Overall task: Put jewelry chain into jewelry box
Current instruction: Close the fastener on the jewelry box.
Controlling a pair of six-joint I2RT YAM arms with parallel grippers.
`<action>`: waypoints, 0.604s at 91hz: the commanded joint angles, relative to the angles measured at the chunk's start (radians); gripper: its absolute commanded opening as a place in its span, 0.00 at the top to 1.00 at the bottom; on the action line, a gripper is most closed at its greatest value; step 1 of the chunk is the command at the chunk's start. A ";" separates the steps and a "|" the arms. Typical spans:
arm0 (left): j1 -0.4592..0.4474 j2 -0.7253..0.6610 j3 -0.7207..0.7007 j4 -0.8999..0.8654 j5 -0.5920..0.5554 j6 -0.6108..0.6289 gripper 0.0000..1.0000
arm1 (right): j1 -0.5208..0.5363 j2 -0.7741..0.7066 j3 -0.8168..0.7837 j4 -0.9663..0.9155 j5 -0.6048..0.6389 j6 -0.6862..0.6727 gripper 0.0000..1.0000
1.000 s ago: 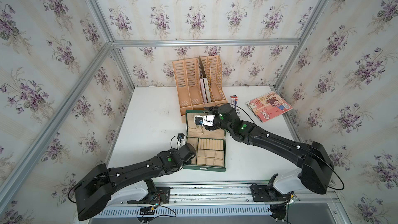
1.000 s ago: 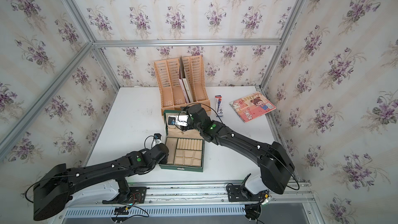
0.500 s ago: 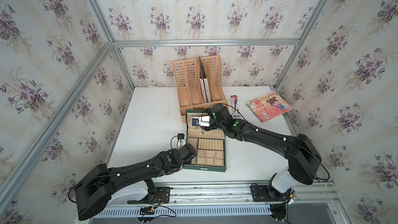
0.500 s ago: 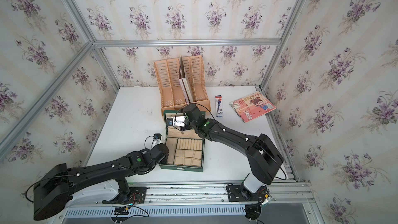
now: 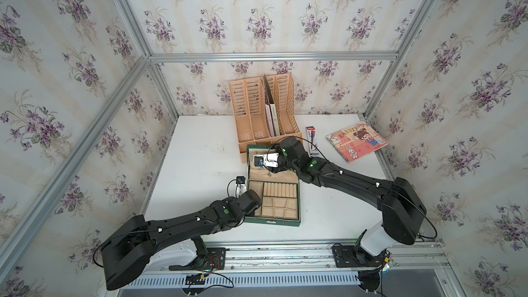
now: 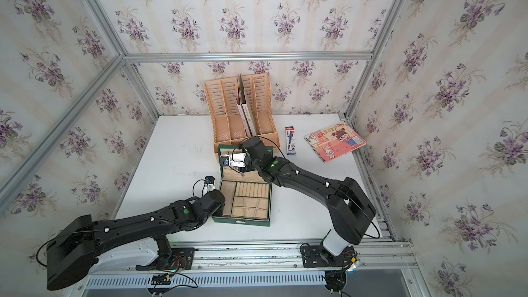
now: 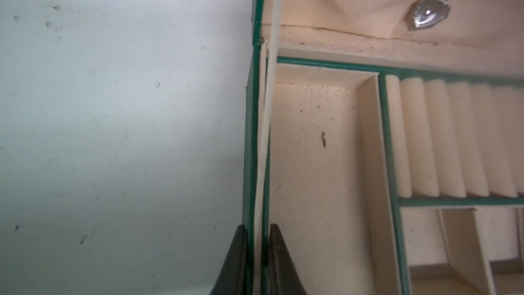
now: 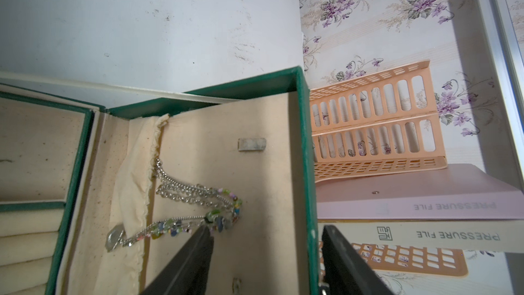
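since a second ago the right gripper has slid a little along the lid toward the left edge of the bench, and its jaws have come nearer to each other. the left arm and the box have shifted slightly toward the back.

you see the box open near the middle of the bench, its lid leaning back toward the file holder at the back edge. the chain lies inside the lid on the beige lining, partly under the edge of the cloth pouch. its heart charm rests close to the hinge. none of it shows in the divided compartments.

the left gripper is pressed together on the left wall of the box, one finger outside and one inside, so it holds the box in place. the right gripper is spread. one finger is over the lining inside the lid, the other is outside the free rim, and the rim stands between them. neither seems to press it yet.

i judge the chain is already placed, and the step in hand is taking the lid to close it. the next move calls for you to pinch the rim without catching the chain, because the inner finger is just beside the beaded part. then swing the lid forward on its hinge, slowly, while the left gripper keeps the box. the chain may slide down and get trapped between lid and base.
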 commanded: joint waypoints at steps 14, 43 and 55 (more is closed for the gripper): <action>0.002 0.014 -0.017 -0.043 0.076 -0.021 1.00 | -0.002 0.021 0.005 0.031 0.001 0.002 0.39; 0.002 0.009 -0.025 -0.039 0.085 -0.018 1.00 | -0.007 0.029 0.006 0.054 0.019 0.008 0.46; 0.002 0.010 -0.025 -0.041 0.085 -0.018 1.00 | -0.008 0.037 0.006 0.073 0.032 0.007 0.46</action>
